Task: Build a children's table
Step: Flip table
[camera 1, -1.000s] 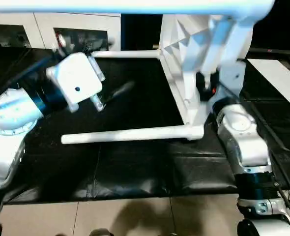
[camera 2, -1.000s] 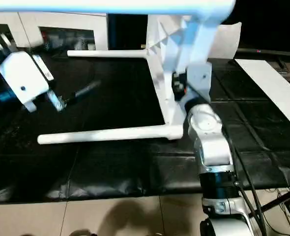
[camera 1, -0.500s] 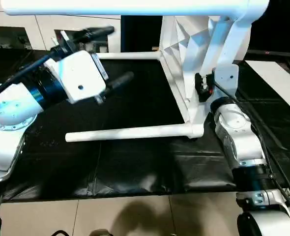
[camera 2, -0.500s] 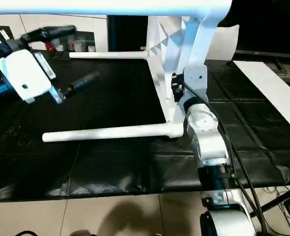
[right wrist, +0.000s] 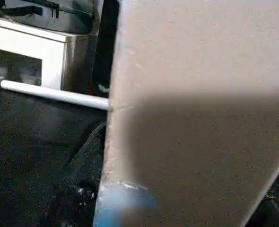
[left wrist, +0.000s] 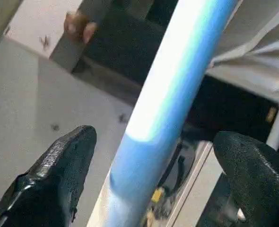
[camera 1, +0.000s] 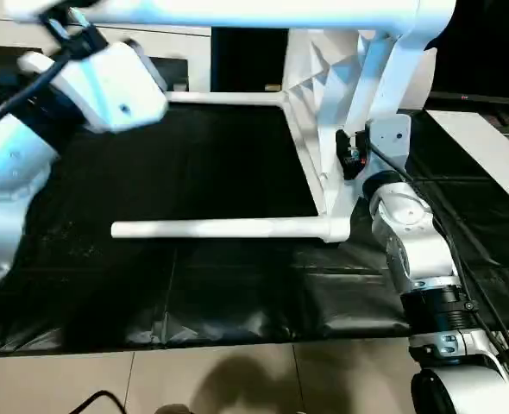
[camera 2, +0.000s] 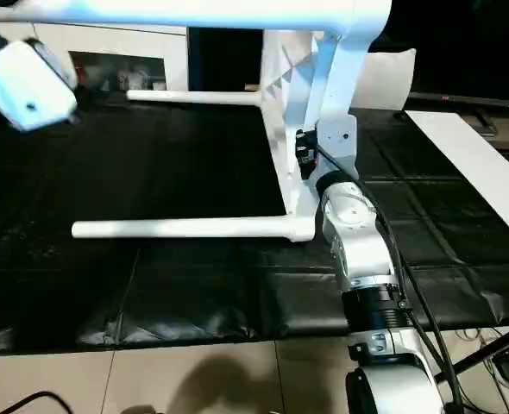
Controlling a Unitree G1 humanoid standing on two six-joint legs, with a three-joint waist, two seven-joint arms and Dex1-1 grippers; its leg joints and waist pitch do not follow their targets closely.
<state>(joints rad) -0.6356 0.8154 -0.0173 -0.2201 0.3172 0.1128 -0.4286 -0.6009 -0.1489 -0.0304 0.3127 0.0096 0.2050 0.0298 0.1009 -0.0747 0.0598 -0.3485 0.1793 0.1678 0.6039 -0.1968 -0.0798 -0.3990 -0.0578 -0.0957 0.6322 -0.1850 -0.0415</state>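
The children's table top [camera 1: 323,112] stands on its edge on the black mat, ribbed underside facing left. Three white legs stick out leftward from its corner sockets: a front one low over the mat [camera 1: 229,228], a far one [camera 1: 229,97] and an upper one [camera 1: 237,13]. My left gripper [left wrist: 153,137] is raised at the upper left and open, its black fingers [left wrist: 59,170] wide on either side of the upper leg [left wrist: 168,94] without touching it. My right gripper [camera 1: 349,159] is shut on the table top's edge [right wrist: 196,118], one finger [right wrist: 82,161] against the slab.
A black mat [camera 1: 194,293] covers the work surface, with tiled floor [camera 1: 237,379] in front. White cabinets [camera 1: 13,39] stand behind. A white board [camera 1: 487,147] lies at the right. A grey-white cushion [camera 2: 384,78] sits behind the table top.
My left arm has risen up and to the left, bringing its open fingers around the upper leg. The right gripper stays at the table top's edge. The table has not moved.
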